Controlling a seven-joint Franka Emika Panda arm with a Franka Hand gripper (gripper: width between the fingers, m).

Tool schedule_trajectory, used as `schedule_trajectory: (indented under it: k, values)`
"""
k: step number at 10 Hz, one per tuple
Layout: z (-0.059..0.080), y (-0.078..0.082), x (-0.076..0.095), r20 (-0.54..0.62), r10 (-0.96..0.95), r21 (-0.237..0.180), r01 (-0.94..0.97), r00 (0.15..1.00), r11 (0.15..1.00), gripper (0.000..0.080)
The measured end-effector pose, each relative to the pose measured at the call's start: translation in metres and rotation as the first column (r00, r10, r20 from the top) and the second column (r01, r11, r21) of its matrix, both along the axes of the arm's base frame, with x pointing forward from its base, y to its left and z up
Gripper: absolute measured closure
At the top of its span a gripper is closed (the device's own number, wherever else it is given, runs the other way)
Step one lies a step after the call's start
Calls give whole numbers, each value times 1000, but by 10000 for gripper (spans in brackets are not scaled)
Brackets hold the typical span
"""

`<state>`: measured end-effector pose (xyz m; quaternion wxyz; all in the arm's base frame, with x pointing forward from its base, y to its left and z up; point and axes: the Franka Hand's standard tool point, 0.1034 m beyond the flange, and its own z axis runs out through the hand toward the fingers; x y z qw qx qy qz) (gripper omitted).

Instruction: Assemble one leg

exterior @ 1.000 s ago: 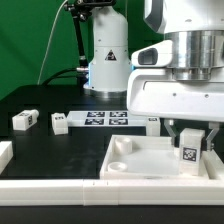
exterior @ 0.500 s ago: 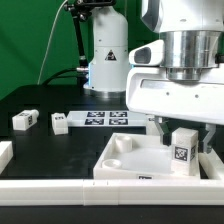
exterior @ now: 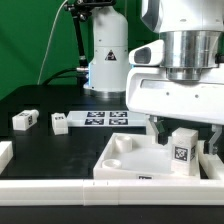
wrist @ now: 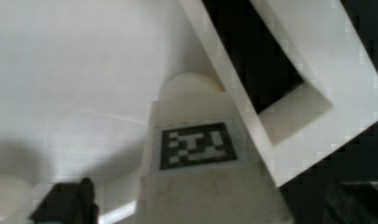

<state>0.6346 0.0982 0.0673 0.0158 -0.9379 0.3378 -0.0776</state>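
We have the leg (exterior: 181, 151) standing upright on the large white panel (exterior: 128, 160), near the corner on the exterior view's right, tag facing out (wrist: 200, 144). It looks light, rigid and smooth plastic, likely slippery, so the flat sides near its top seem the place to hold. The gripper (exterior: 180, 131) appears open around it there. Two loose blocks (exterior: 25, 120) and the marker board (exterior: 105, 118) lie beyond.

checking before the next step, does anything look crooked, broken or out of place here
Nothing stands out. The small white plastic leg block with its square tag sits upright in the open end effector on the large white square panel. Two more white blocks and the marker board lie flat on the black table.
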Motion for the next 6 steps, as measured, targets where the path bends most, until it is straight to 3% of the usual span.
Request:
schedule_trajectory:
  k: [6]
  values:
    - [0, 0, 0, 0, 0, 0, 0, 1000, 1000, 150]
